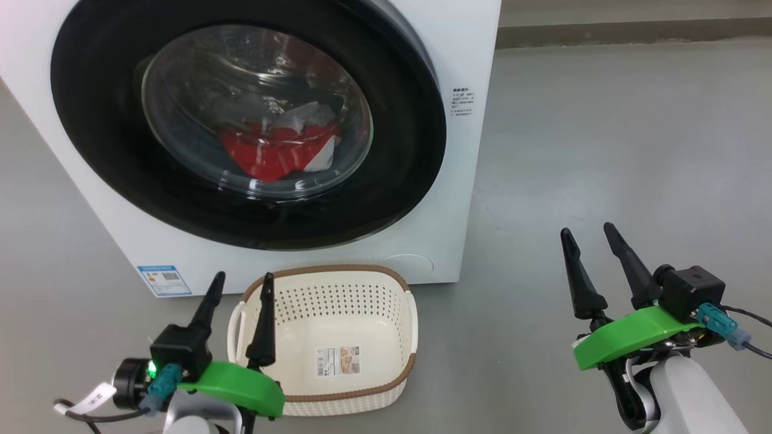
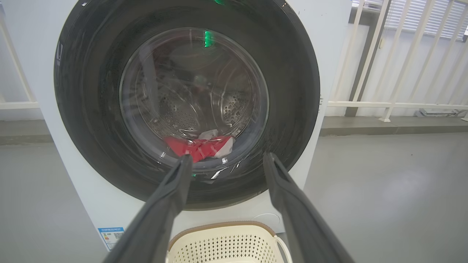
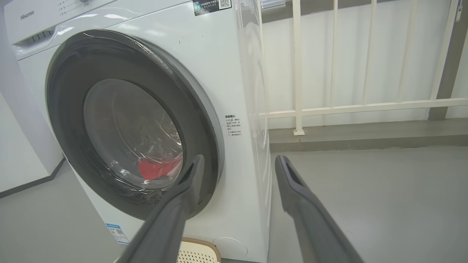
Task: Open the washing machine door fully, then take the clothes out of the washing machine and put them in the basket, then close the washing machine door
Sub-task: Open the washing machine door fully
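The white washing machine (image 1: 458,48) stands ahead with its round black-rimmed door (image 1: 96,144) shut against the front. Through the glass bowl, red and white clothes (image 1: 271,150) lie at the bottom of the drum; the clothes (image 2: 199,146) also show in the left wrist view. The cream basket (image 1: 362,313) sits empty on the floor in front of the machine. My left gripper (image 1: 241,286) is open, its right finger over the basket's left rim. My right gripper (image 1: 588,235) is open over bare floor, right of the machine. Neither touches the door.
Grey floor (image 1: 603,150) stretches to the right of the machine. A white railing (image 3: 329,109) and a low kerb run along the wall behind. A blue label (image 1: 164,280) is stuck at the machine's lower left corner.
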Tool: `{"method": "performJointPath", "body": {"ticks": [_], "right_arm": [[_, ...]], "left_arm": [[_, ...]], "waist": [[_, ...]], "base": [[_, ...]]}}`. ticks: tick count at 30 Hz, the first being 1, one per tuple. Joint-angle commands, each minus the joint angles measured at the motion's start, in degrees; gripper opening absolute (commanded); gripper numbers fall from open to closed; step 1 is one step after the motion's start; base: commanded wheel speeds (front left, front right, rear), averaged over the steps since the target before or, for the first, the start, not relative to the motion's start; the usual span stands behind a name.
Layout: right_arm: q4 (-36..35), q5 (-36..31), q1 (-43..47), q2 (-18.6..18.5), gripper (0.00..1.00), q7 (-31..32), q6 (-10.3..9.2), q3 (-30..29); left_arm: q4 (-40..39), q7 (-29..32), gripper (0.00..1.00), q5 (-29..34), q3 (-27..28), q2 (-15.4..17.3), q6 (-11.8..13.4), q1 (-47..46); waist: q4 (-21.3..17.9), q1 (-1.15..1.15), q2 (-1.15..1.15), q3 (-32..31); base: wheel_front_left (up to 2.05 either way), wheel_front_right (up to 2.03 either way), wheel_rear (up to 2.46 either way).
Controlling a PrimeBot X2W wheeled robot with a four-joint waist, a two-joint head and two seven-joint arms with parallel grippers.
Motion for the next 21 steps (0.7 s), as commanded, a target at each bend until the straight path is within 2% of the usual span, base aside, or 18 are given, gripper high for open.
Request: {"method": "performJointPath", "body": {"ticks": [1,9,10,12,13,21], "right_arm": [[-1.64,-0.27,-2.32,-0.04,1.0,-0.38,0.03,0.85],[-2.12,0.15,-3.23,-0.04,1.0,-0.38,0.03,0.56],[-2.22,0.2,-3.53,-0.04,0.85,-0.38,0.03,0.55],[-2.5,0.21,-4.24,-0.04,0.16,-0.38,0.03,0.39],[-2.57,0.23,-4.66,-0.04,0.0,-0.38,0.03,0.26],[-3.2,3.5,-8.87,-0.04,0.0,-0.38,0.03,-1.96]], "left_arm": [[-1.43,-0.53,1.0,-0.32,1.46,0.82,0.24,-2.88],[-2.91,-0.53,1.0,0.01,0.99,0.82,0.01,-3.34],[-3.26,-0.53,1.0,-0.01,0.87,0.82,-0.02,-3.47],[-4.06,-0.53,1.0,0.0,0.62,0.82,-0.08,-3.77],[-4.41,-0.53,1.0,0.03,0.53,0.82,-0.15,-3.9],[-5.92,-0.54,1.0,0.03,-0.41,0.82,-0.6,-5.26]], "waist": [[0.26,0.0,0.0,0.34],[1.07,0.0,0.0,2.89],[1.18,0.0,0.0,3.41],[1.43,0.0,0.0,4.51],[1.57,0.0,0.0,5.08],[3.03,0.0,0.0,8.85]], "base": [[0.0,0.0,0.0],[0.0,0.0,0.0],[0.0,0.0,0.0],[0.0,0.0,0.0],[0.0,0.0,0.0],[0.0,0.0,0.0]]}}
